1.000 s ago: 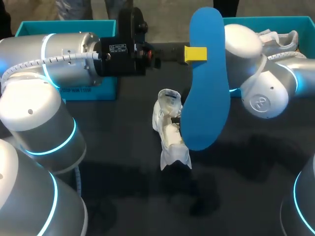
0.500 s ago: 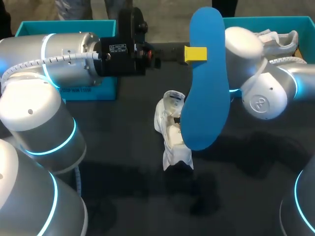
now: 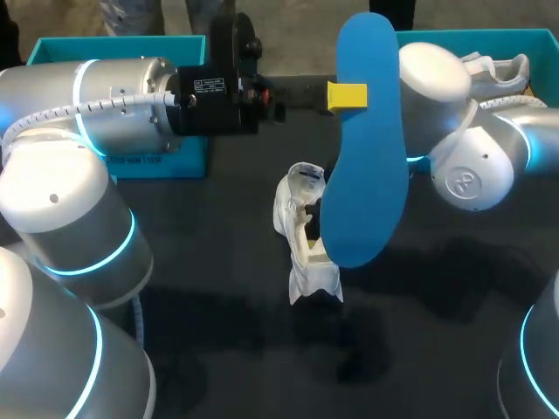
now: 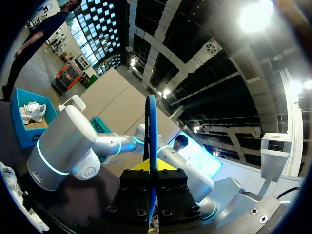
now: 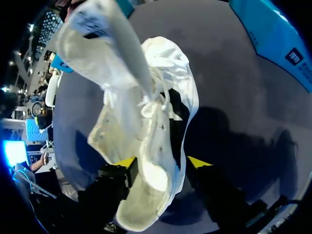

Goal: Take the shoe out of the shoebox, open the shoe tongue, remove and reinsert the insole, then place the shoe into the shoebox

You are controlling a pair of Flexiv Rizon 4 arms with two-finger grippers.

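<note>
Reinsertion judged in hand: insole (image 3: 367,140) is clamped in left pincer (image 4: 151,165), shoe (image 3: 301,236) gripped by right pincer (image 5: 161,165); insole tip must next be aligned with shoe opening.

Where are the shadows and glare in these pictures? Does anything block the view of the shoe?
Head view: soft dark shadows lie on the table near the shoe, and the raised blue insole covers part of it. Left wrist view: strong glare overhead, the insole seen edge-on. Right wrist view: the shoe throws a deep shadow on the table.
</note>
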